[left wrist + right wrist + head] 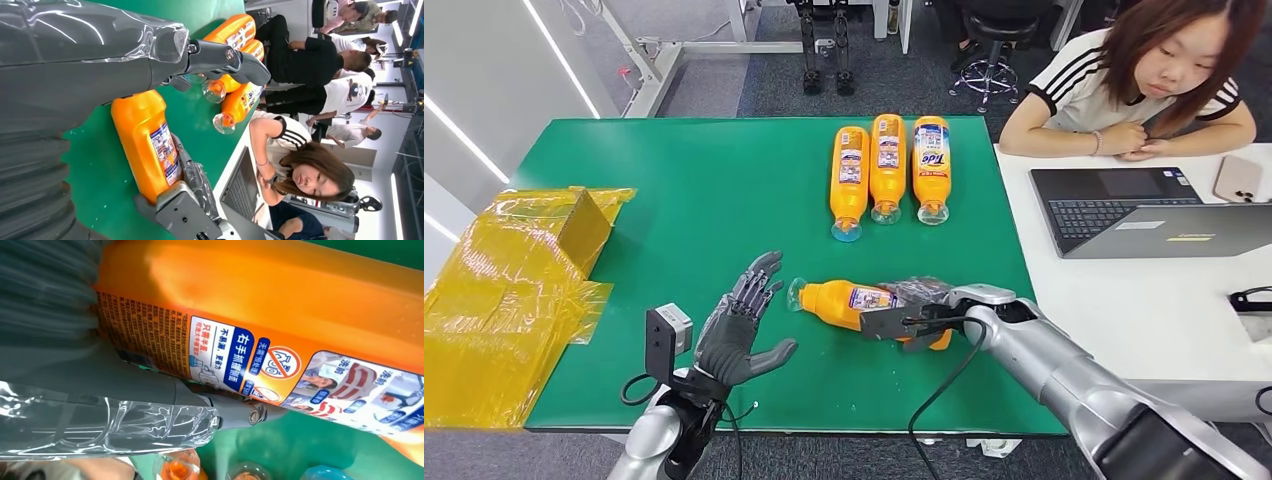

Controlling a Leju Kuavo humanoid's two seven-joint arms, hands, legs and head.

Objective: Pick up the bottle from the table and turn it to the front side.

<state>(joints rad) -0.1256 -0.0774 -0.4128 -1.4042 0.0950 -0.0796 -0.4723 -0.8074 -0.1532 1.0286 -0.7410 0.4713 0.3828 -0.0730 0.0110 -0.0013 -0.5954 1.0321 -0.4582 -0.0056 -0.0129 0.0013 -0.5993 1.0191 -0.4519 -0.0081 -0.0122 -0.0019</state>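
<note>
1. Gripping the base end of the bottle (856, 302), your right hand (919, 322) sits at lower centre-right of the head view; the right wrist view shows a finger lying alongside the label, so I judge it holds the bottle, though the other fingers on the far side are hidden
2. You can see the bottle lying on its side on the green surface (714, 200), cap end toward frame left, with the small-print back label facing up
3. Your left hand (742, 330) hovers at lower centre-left with fingers spread wide and nothing in it, just beside the cap end
4. Watch for slip: the plastic is smooth and the grasp is at one end, so the neck may sag or the bottle may roll out as you lift
5. Mind over- or under-turning; the front label is not visible yet, so judge the rotation carefully
6. Keep clear of the three bottles (889, 170) lined up at upper centre, and of the laptop (1144, 212) at right, where a person sits close by
</note>
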